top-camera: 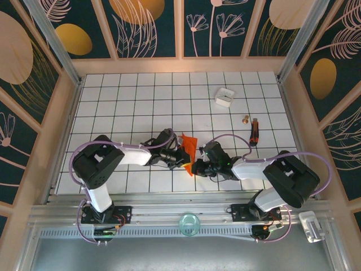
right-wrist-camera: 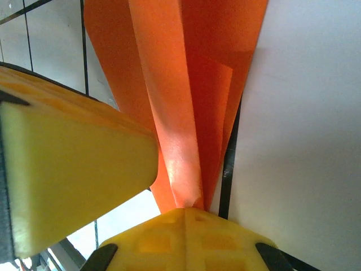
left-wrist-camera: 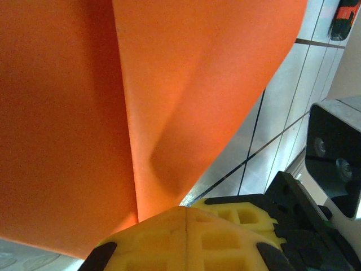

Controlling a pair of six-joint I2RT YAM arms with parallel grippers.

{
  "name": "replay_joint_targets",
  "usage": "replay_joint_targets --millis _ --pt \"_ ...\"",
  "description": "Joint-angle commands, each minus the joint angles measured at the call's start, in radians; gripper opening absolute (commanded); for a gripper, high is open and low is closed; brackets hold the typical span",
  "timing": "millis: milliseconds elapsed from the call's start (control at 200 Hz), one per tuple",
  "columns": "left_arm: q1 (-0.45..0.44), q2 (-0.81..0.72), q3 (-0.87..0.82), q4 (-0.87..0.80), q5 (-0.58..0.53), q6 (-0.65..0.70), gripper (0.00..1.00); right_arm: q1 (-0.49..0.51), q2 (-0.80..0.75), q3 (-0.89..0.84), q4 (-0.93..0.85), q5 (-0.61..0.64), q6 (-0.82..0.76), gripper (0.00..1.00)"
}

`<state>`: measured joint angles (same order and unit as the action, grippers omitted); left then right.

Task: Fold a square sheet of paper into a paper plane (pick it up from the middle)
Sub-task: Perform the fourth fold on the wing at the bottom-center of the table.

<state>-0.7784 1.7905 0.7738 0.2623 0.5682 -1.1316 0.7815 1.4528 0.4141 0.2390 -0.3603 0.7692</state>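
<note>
Checking the left gripper (top-camera: 181,154): state? (A)
Pinched tight on the creased orange sheet of paper (top-camera: 189,143). (B)
Right gripper (top-camera: 196,167)? (A)
Likewise clamped, on the sheet's folded end. The sheet stands between both, over the desk's (top-camera: 141,107) near middle tiles. (B)

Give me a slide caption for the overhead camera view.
Left end effector and right end effector both pinch the creased orange-red paper near the front of the white tiled table.
</note>
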Motion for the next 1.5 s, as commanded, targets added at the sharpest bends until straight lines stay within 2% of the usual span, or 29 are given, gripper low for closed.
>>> replay_joint_targets --millis 0,691,1496 --pt "-0.005 0.018 -0.007 0.018 0.009 -0.028 0.00 -0.001 0.041 -0.049 -0.216 0.109 0.007 0.00" --pt "-0.016 0.092 0.044 -0.057 -0.022 0.016 0.00 0.009 0.089 -0.009 -0.329 0.130 -0.007 0.00" --pt "0.096 0.123 0.129 -0.127 -0.005 0.107 0.00 0.057 0.149 -0.026 -0.390 0.147 -0.011 0.00"
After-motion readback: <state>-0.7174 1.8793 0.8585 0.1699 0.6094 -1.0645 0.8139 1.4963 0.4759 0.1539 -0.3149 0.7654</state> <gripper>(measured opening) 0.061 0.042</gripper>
